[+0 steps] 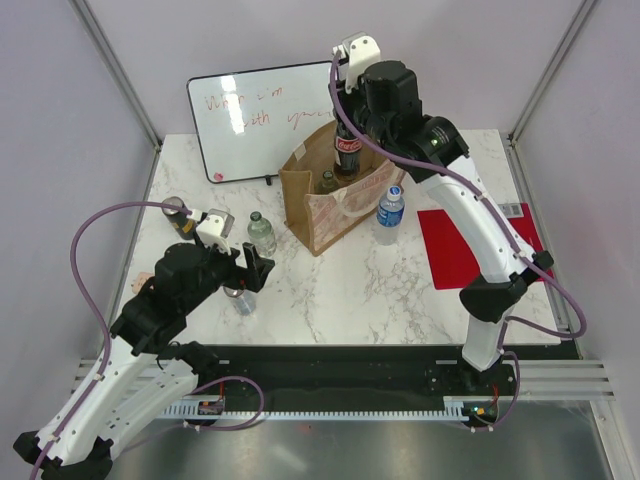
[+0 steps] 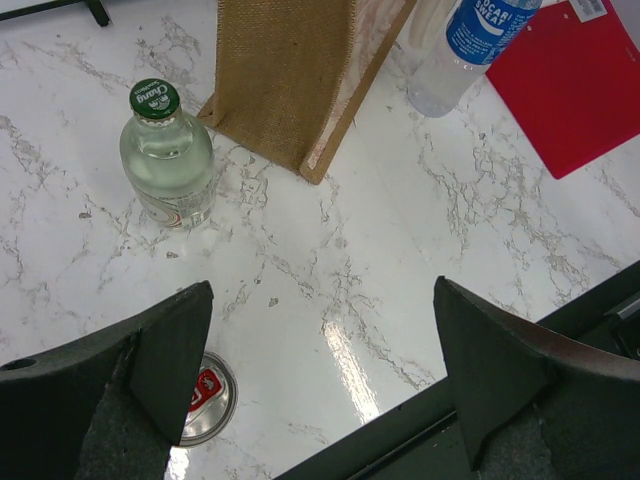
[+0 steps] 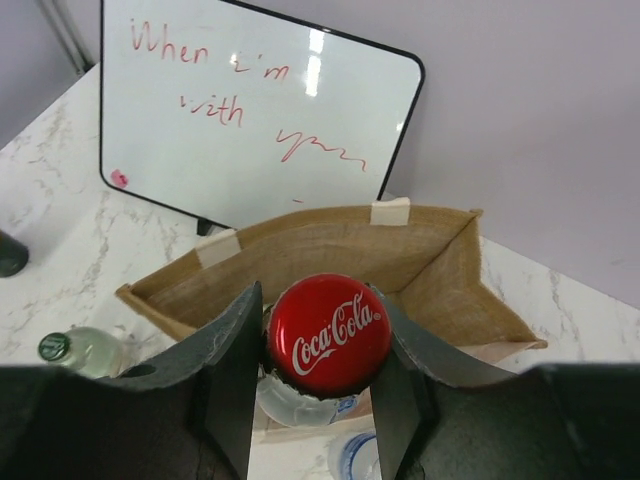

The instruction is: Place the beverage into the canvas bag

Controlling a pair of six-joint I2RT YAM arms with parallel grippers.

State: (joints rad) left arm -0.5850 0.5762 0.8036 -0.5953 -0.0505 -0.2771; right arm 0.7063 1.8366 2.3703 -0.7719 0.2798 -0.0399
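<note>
The tan canvas bag [image 1: 322, 205] stands open on the marble table, with a dark bottle [image 1: 328, 181] inside it. My right gripper [image 1: 347, 128] is shut on the neck of a Coca-Cola bottle [image 1: 348, 152] and holds it upright over the bag's open mouth. In the right wrist view the red Coca-Cola cap [image 3: 330, 335] sits between my fingers, above the bag's opening [image 3: 420, 265]. My left gripper [image 1: 256, 268] is open and empty, well above the table to the front left of the bag [image 2: 285, 75].
A clear green-capped bottle [image 1: 261, 232] [image 2: 166, 155] stands left of the bag. A Pocari Sweat bottle [image 1: 390, 212] [image 2: 470, 45] stands to its right. A can [image 1: 241, 299] [image 2: 206, 400] is by my left fingers. Whiteboard [image 1: 262, 115] behind, red mat [image 1: 478, 245] right, dark can [image 1: 178, 214] far left.
</note>
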